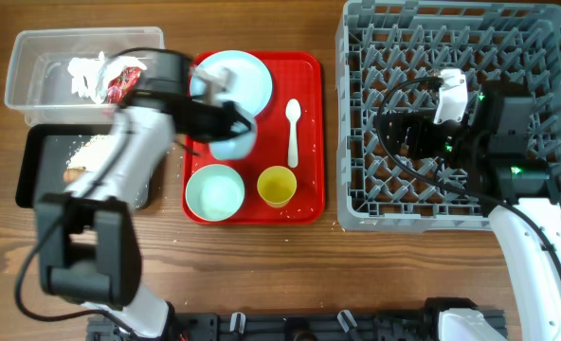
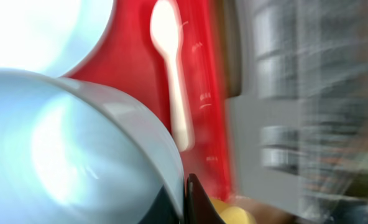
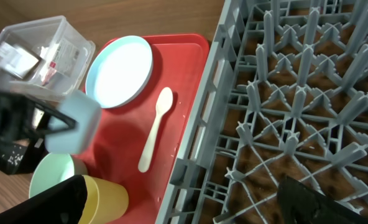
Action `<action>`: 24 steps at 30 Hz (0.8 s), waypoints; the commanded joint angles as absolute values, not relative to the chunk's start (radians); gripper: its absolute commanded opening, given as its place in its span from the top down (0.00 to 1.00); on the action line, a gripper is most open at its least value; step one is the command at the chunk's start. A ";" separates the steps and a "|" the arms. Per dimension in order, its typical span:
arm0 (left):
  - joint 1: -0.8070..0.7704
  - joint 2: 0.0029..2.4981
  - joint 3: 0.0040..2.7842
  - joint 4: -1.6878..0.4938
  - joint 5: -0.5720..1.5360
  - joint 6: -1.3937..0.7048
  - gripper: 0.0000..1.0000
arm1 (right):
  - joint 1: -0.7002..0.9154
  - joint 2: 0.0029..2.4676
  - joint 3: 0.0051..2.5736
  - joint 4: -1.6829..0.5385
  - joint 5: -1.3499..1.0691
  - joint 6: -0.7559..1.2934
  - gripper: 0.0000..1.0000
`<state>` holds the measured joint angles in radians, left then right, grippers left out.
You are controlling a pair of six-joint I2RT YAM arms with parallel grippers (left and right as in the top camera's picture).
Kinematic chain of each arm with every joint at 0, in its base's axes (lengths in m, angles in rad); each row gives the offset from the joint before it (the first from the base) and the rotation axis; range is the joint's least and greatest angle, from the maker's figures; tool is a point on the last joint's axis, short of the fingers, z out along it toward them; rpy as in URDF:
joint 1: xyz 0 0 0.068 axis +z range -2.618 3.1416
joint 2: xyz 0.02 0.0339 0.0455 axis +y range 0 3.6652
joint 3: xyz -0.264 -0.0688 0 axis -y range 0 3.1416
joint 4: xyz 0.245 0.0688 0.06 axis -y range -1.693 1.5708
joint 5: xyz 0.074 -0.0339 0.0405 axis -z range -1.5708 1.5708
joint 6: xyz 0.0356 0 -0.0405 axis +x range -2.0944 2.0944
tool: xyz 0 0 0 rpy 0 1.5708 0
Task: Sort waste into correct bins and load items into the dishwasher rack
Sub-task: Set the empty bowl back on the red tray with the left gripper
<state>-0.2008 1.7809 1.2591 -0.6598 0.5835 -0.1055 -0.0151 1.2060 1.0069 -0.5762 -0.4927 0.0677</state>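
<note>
- Presently the pale blue plastic cup point(image 1: 235, 138) hangs above the red plastic tray point(image 1: 309, 85), clenched in the left hand point(image 1: 222, 118). It sits between the light blue round plate point(image 1: 235, 76) and the mint green bowl point(image 1: 214, 192).
- The hold looks to be on the cup's wall near the rim only. The left wrist view is smeared by motion, so I judge that a quick swing could twist the cup loose.
- A drop here would land on the tray and could knock the white plastic spoon point(image 1: 293, 133) or the small yellow cup point(image 1: 277, 186), both just beside.
- The way to the grey plastic dishwasher rack point(image 1: 349, 142) crosses its raised wall. Carried too low, the cup could strike that wall, or settle crooked on the pegs.
- The right hand point(image 3: 181, 186) hovers over the rack, its fingers spread wide with nothing between them. If both arms were over the rack, they could foul each other.
- The clear plastic bin point(image 1: 15, 76) on the table holds a red and white wrapper point(image 1: 124, 83); its print is too small to read. No brand shows on the cup, tray or rack.
</note>
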 commanded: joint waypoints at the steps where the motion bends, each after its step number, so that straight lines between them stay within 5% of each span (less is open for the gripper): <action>1: -0.393 1.786 1.263 -0.658 0.020 -0.140 0.96 | -0.014 1.251 1.023 -0.585 -0.487 0.080 0.00; 10: -0.482 1.912 1.262 -0.672 -0.125 -0.139 0.92 | -0.014 1.301 1.023 -0.588 -0.487 0.080 0.00; 13: -0.482 1.911 1.267 -0.665 -0.125 -0.140 0.55 | -0.014 1.301 1.023 -0.588 -0.487 0.080 0.00; 14: -0.482 1.904 1.294 -0.681 -0.125 -0.149 0.50 | -0.014 1.301 1.023 -0.588 -0.487 0.079 0.00; 24: -0.482 1.835 1.554 -1.049 0.093 -0.306 0.47 | -0.014 1.301 1.023 -0.602 -0.487 0.081 0.00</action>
